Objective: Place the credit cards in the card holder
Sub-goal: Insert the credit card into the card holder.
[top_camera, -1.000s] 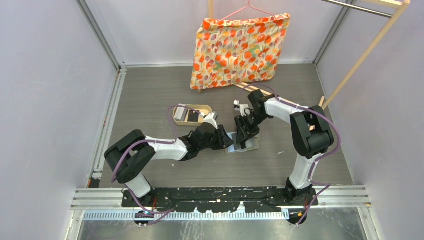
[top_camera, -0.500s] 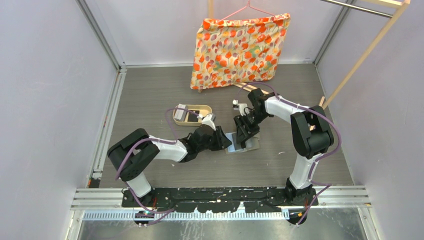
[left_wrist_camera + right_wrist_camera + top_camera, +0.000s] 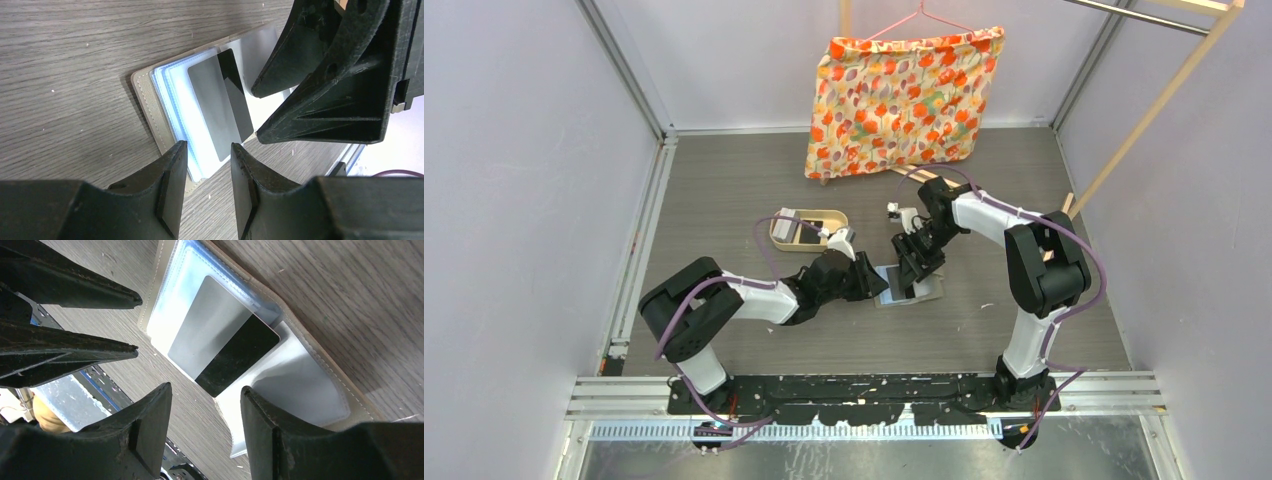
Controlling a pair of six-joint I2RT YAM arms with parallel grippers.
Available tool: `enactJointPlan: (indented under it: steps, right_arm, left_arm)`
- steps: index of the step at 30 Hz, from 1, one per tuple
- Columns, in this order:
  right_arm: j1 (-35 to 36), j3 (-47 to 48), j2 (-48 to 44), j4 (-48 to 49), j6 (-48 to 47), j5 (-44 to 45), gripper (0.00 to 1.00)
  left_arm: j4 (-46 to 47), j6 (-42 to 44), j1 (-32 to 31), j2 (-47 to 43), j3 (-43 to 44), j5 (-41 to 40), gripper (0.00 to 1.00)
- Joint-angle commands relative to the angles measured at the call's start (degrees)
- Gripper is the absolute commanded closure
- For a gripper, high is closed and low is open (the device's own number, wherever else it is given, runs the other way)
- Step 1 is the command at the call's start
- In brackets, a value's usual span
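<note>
My left gripper point(image 3: 208, 146) and right gripper point(image 3: 206, 389) hover empty, jaws apart, over the open grey folding card holder point(image 3: 150, 107) on the table. A black plastic card point(image 3: 220, 107) sits mostly inside its clear pocket, with only one edge sticking out.

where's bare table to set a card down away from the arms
Bare table lies between the floral cloth and the tan tray, and right of the card holder. Crowded at the holder, where the left gripper and right gripper meet.
</note>
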Motion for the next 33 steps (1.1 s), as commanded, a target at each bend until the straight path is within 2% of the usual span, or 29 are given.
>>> enactJointPlan:
  steps: [1,2,6,10,15,20,26,33]
  right_arm:
    - [0.31,1.33,-1.26,-0.04,-0.43,-0.17,0.46]
    - [0.27,1.29,-0.86,0.63,0.37,-0.21,0.48]
    - [0.26,0.19,-0.22,4.75,4.72,2.98,0.7]
    - [0.05,-0.51,-1.31,6.5,6.22,4.88,0.81]
    - [-0.36,-1.57,-1.7,8.37,7.68,11.68,0.97]
    - [-0.38,-1.22,0.6,8.03,7.79,13.74,0.99]
    - [0.0,-0.79,1.78,8.28,8.61,6.28,0.99]
    - [0.17,-0.43,1.28,9.57,9.97,-1.36,0.99]
  left_arm:
    - [2.88,1.43,0.2,-0.52,0.47,0.21,0.61]
    - [2.9,1.43,0.2,-0.52,0.39,0.22,0.61]
    - [2.74,1.68,0.2,-0.31,0.43,0.08,0.62]
    - [2.07,2.03,0.2,1.1,1.19,0.1,0.62]
    - [0.55,2.43,0.29,2.66,2.31,-0.5,0.62]
    - [-1.45,2.92,0.29,3.51,3.23,-0.82,0.64]
    - [-0.32,2.61,0.29,5.45,3.13,0.4,0.68]
    - [2.04,2.49,0.29,5.6,2.76,2.3,0.68]
